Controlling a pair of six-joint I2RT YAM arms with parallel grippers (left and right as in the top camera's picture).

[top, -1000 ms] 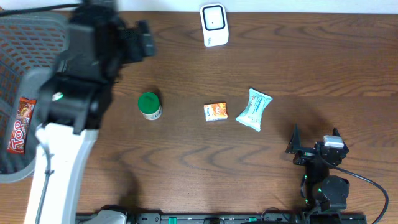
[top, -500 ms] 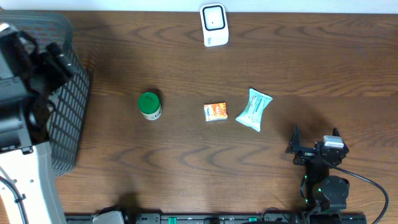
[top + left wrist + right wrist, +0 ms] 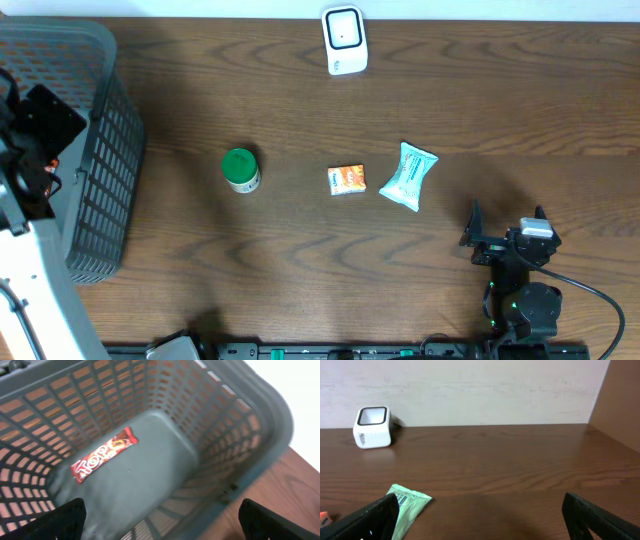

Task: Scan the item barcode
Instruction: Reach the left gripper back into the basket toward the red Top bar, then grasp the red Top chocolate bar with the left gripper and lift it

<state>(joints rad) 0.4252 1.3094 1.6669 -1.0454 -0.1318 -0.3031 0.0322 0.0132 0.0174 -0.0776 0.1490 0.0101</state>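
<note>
White scanner (image 3: 344, 40) upright; green-lidded jar (image 3: 240, 169), orange box (image 3: 346, 179), mint packet (image 3: 408, 176) apart

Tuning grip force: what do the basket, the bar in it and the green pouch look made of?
Basket: grey moulded plastic, matte; slotted lattice walls, thick rounded rim.
Bar: red film wrapper, probably plastic, slightly glossy; printed lettering.
Pouch: pale green soft film, likely plastic; crimped-looking end, finish unclear.

One dark brown wooden worktop (image 3: 300, 260) carries one grey plastic mesh basket (image 3: 105, 170), one white boxy barcode scanner (image 3: 344, 39), one short round tub with a green lid (image 3: 240, 169), one small orange cardboard box (image 3: 346, 179) and one pale green sealed packet (image 3: 408, 176). Inside the basket lies one red-wrapped candy bar (image 3: 103, 454). That makes four loose items in all, three of them on the worktop.
</note>
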